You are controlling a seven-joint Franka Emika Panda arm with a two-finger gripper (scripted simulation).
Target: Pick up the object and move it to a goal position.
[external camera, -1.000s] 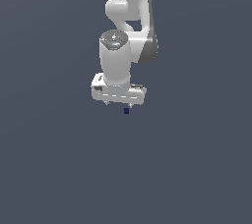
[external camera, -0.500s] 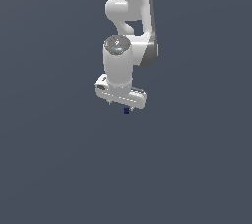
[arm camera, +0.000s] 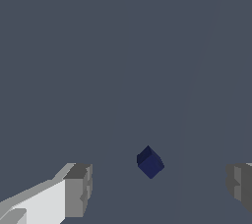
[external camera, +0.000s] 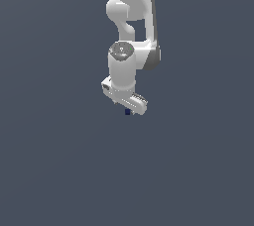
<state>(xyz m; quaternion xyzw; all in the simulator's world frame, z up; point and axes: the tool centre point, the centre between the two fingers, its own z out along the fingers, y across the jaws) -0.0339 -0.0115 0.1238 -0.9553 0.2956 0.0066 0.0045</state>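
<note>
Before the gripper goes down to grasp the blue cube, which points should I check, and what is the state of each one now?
1. Gripper open: ok, wide gap between the fingers.
2. Cube between the fingers: ok in the wrist view, nearer neither finger clearly.
3. Cube faces square to the finger pads: not ok, cube looks rotated.
4. Fingers low enough around the cube: cannot tell; in the exterior view the cube sits just under the gripper.
5. Goal position visible: not ok, no marker seen.

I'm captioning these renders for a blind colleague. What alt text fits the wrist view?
A small dark blue cube sits on a plain grey floor, in the gap between the two grey fingers of the robot's open hand, touching neither. Nothing else is visible.
</note>
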